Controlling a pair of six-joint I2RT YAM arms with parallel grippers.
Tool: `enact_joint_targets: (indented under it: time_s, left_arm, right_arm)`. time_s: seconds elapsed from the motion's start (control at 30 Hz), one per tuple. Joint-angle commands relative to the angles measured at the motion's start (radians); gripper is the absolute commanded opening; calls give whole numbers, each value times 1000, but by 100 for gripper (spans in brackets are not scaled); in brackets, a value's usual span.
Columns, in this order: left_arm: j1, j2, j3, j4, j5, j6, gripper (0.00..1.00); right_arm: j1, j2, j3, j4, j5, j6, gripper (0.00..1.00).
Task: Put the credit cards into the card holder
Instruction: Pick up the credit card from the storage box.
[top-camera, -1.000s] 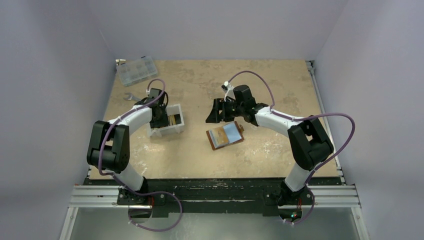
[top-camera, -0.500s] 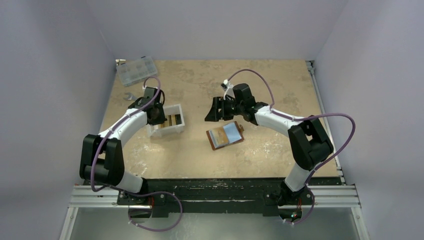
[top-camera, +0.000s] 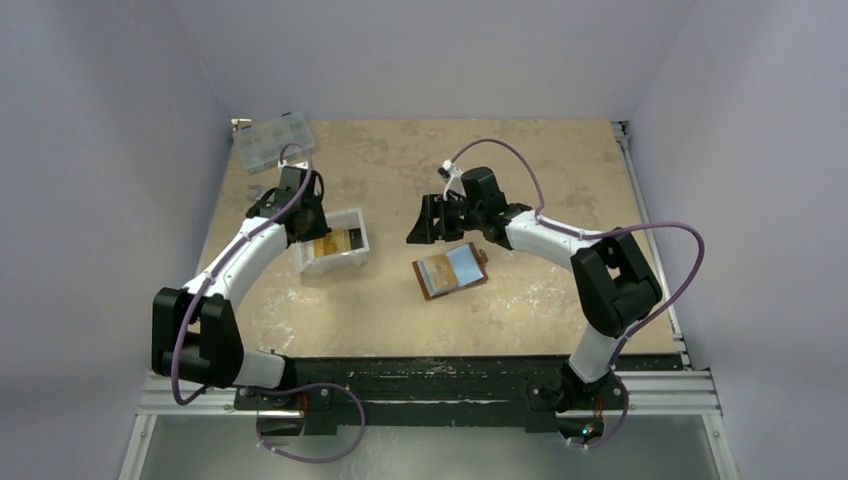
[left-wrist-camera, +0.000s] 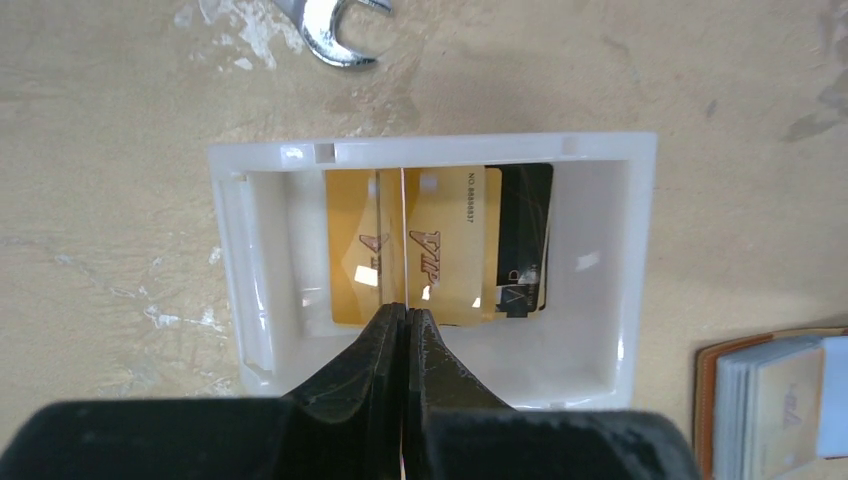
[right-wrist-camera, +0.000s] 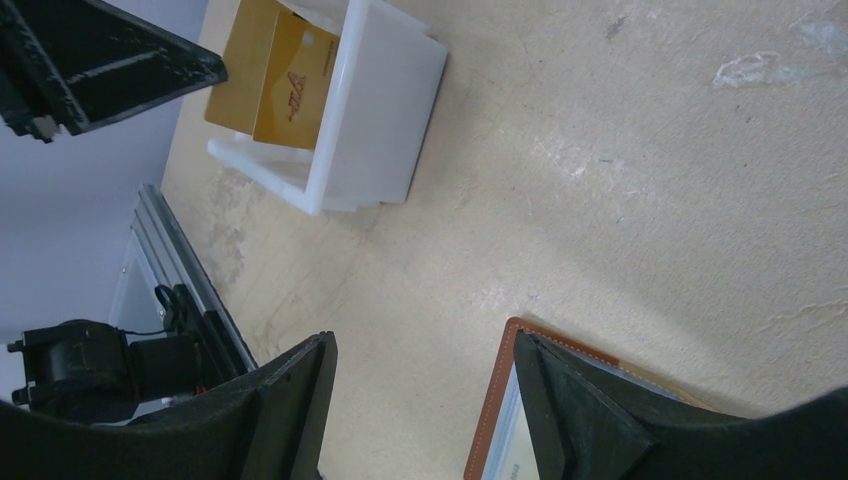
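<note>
Left arm rose since a second ago: elbow now farther left, gripper higher above the far-left side of the white tray (left-wrist-camera: 430, 148). Jaws were half apart then, now pressed together.

Left gripper (left-wrist-camera: 403, 310): clamped on a gold card (left-wrist-camera: 403, 220), seen edge-on from the wrist as a thin pale line running up from the fingertips. From the right wrist view the card stands above the tray rim.

Tray contents: more gold cards (left-wrist-camera: 450, 250) lying flat, a black card (left-wrist-camera: 522, 235) just beside them, partly tucked under.

Card holder (top-camera: 450, 270): open flat on the table (top-camera: 560, 180), well right of the tray and apart from the left gripper. A light blue card (top-camera: 463, 262) sits in its right half.

Right gripper (right-wrist-camera: 425, 350): jaws spread wide, nothing between them, hovering just beyond the holder's far-left corner; barely shifted.

Wrench (left-wrist-camera: 335, 25) lies beyond the tray; clear compartment box (top-camera: 272, 140) in the far-left corner.
</note>
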Motion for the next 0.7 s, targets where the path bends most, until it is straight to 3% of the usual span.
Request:
enact_joint_targets:
  time_s: [0.0, 0.33, 0.53, 0.67]
  left_arm:
    - [4, -54, 59, -7, 19, 15, 0]
    - [29, -86, 139, -40, 87, 50, 0]
    - [70, -67, 137, -30, 207, 51, 0]
    - [79, 16, 104, -19, 218, 45, 38]
  right_arm:
    - [10, 5, 44, 21, -13, -1, 73]
    - [15, -6, 62, -2, -3, -27, 74]
    - [14, -13, 62, -6, -8, -33, 74]
    - [15, -19, 54, -9, -3, -34, 74]
